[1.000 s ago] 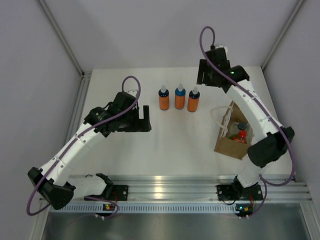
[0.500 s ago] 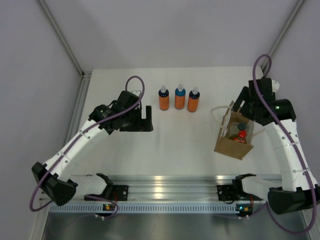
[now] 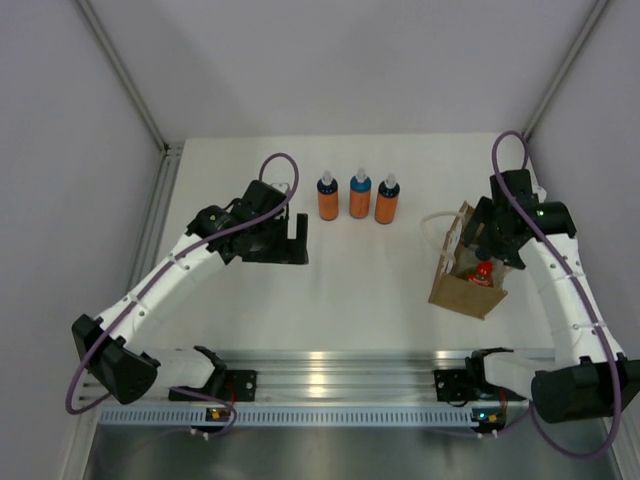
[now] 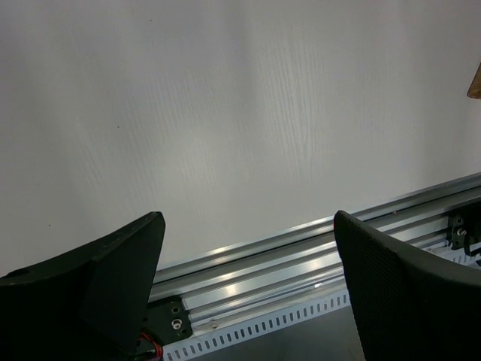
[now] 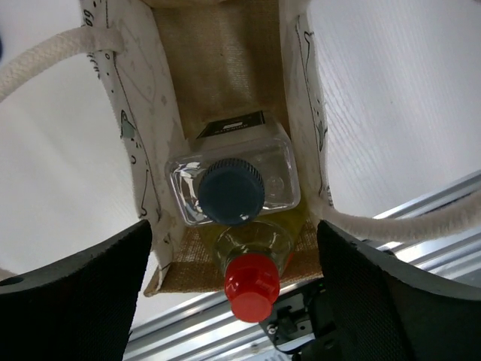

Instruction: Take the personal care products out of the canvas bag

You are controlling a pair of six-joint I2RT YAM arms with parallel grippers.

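Three orange bottles stand in a row at the table's back: dark-blue cap (image 3: 327, 196), light-blue cap (image 3: 360, 195), black cap (image 3: 387, 199). The canvas bag (image 3: 466, 277) stands at the right, white loop handle (image 3: 436, 222) hanging left. In the right wrist view the bag (image 5: 218, 53) is open below me, holding a greyish clear bottle with a dark cap (image 5: 232, 189) and a yellow-green red-capped bottle (image 5: 254, 280). My right gripper (image 5: 234, 293) is open, directly above the bag's mouth, a finger on either side. My left gripper (image 3: 296, 238) is open and empty, left of the orange bottles.
An aluminium rail (image 3: 340, 375) runs along the table's near edge; it also shows in the left wrist view (image 4: 316, 263). Grey walls enclose the table on three sides, with the right wall close behind the bag.
My right arm has swung from the table's back over to the right and come down over the bag's mouth. The left arm has shifted slightly right.
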